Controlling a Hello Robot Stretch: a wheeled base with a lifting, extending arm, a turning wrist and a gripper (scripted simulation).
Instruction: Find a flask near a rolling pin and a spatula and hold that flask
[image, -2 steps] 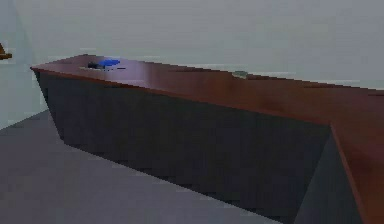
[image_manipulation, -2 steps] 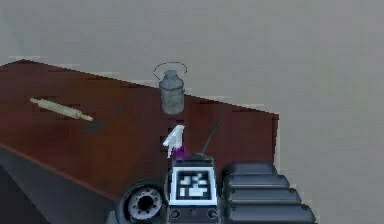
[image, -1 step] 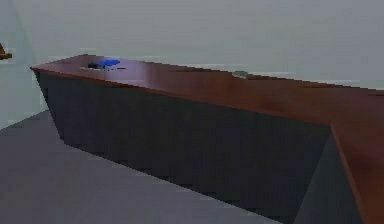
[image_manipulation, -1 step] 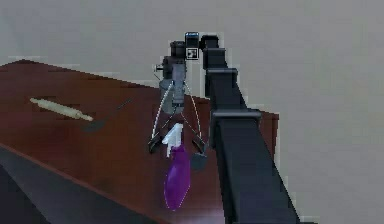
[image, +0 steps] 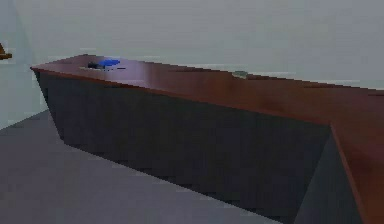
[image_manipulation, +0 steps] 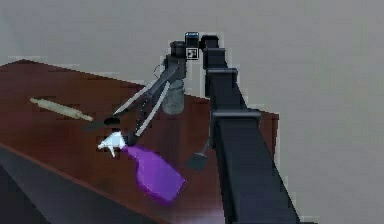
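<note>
Flask (image_manipulation: 176, 97) stands grey and upright on counter (image_manipulation: 35, 85); whether claw (image_manipulation: 129, 121) holds anything cannot be told.

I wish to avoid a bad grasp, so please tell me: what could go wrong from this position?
1. The gripper reaches past the grey cylindrical flask toward the purple plastic spray bottle lying on the brown wooden counter; it might knock or take the wrong thing.
2. The flask seems to stand near the counter's far edge, so a sideways push could tip it off.
</note>
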